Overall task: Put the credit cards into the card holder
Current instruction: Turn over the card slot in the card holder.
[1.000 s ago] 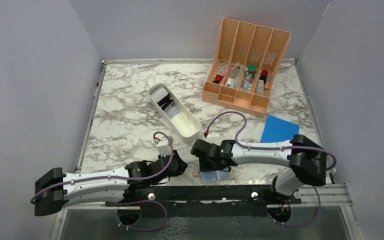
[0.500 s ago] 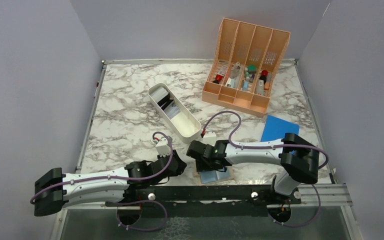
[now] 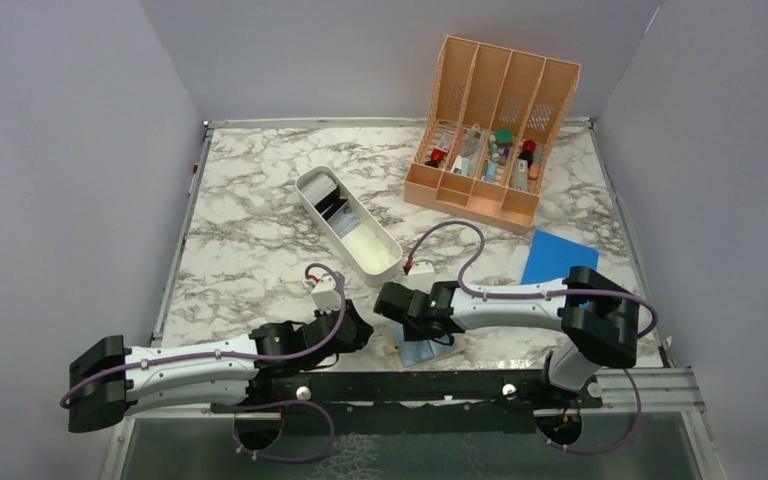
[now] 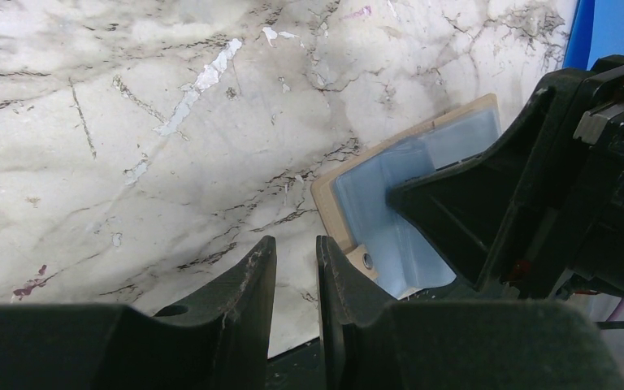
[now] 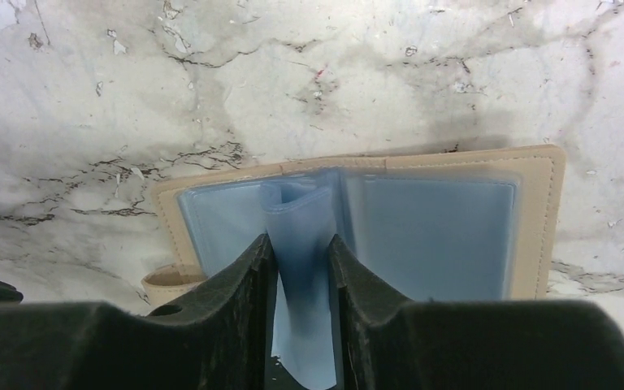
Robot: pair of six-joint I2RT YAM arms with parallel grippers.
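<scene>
The card holder [image 3: 430, 352] lies open on the marble by the near edge, tan border around blue-grey pockets [image 5: 431, 227]. My right gripper [image 5: 301, 244] hangs right over it [image 3: 428, 322], shut on a loose blue inner pocket leaf [image 5: 302, 213] that bulges up between the fingers. My left gripper [image 4: 295, 244] stands just left of the holder [image 4: 406, 219], open by a narrow gap with nothing in it [image 3: 358, 326]. The credit cards [image 3: 336, 211], dark and pale, lie in the long white tray [image 3: 388, 262].
A peach slotted organizer [image 3: 490, 130] with small items stands at the back right. A flat bright-blue rectangle [image 3: 558, 258] lies behind the right arm. The holder's snap tab [image 4: 366, 262] points toward the left gripper.
The right gripper shifted slightly left over the holder, then closed its fingers on the blue inner leaf. The left arm has not moved.
</scene>
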